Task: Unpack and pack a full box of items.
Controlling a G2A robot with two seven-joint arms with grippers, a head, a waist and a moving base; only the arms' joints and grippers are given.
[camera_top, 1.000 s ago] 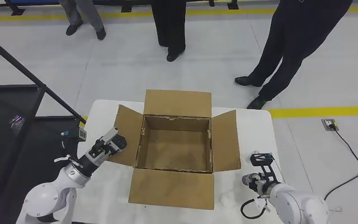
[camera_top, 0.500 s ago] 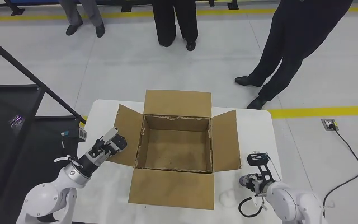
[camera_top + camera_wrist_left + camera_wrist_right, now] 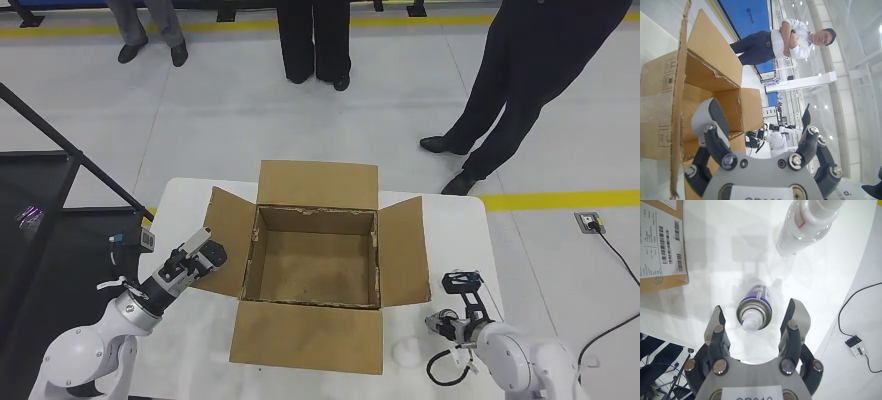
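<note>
Right of the box (image 3: 312,262) edge, our right gripper (image 3: 755,308) gapes over the spray can (image 3: 758,298), not touching it; left gripper (image 3: 761,106) gapes empty.

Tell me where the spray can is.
In the right wrist view the spray can stands on the table between the open fingers of the right gripper, near the box and a bottle.

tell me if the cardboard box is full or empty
Empty: the top view shows the cardboard box with its flaps spread and only bare brown floor inside.
</note>
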